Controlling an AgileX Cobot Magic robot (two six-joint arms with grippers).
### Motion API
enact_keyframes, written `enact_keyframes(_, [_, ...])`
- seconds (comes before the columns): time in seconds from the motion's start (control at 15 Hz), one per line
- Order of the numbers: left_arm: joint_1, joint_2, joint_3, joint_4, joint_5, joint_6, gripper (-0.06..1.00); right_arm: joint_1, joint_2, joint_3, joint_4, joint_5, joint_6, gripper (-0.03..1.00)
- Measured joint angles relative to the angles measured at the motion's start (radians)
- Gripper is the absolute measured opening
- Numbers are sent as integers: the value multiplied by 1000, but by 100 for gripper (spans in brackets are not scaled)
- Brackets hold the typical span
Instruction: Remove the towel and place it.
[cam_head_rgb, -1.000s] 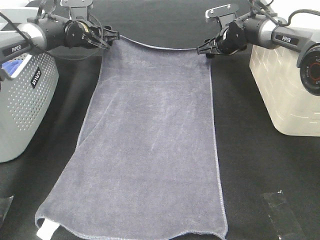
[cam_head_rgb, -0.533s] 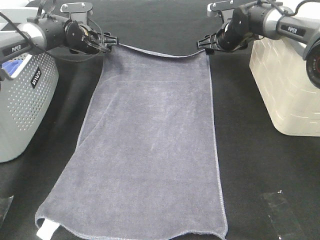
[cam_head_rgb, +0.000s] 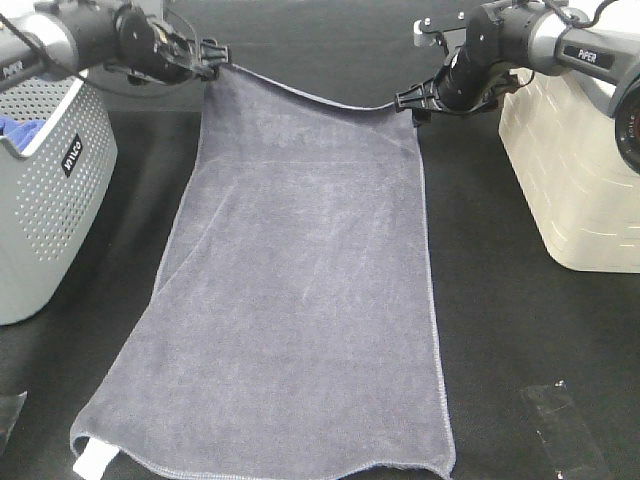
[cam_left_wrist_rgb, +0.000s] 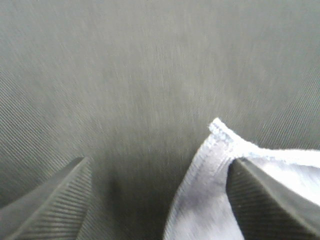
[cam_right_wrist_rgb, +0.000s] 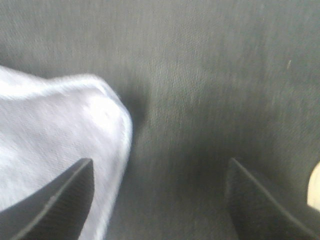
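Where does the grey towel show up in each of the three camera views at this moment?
Exterior high: the towel lies spread down the middle of the black table, its far corners at the two grippers.
Left wrist: one hemmed corner beside one finger.
Right wrist: one rounded corner beside one finger.
Shared landmark: the black tabletop, behind the towel in every view.

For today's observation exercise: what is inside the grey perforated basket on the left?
Over the grey basket's rim, only a bit of bright blue cloth shows. The wall hides everything lower.
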Motion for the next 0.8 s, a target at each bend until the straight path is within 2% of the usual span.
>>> enact_keyframes(0.2, [0,-9,-9,0,68,0,79,0,0,0,37,61,0,70])
enact_keyframes(0.4, [0,-8,-9,-28,177,0,93,0,0,0,48,97,0,70])
enact_keyframes(0.53, [0,-8,-10,-32,263,1,95,0,0,0,70,124,0,70])
enact_keyframes(0.67, [3,-8,-10,-32,251,20,94,0,0,0,74,145,0,70])
enact_keyframes(0.8, [3,-13,-11,-33,222,24,88,0,0,0,76,180,-3,70])
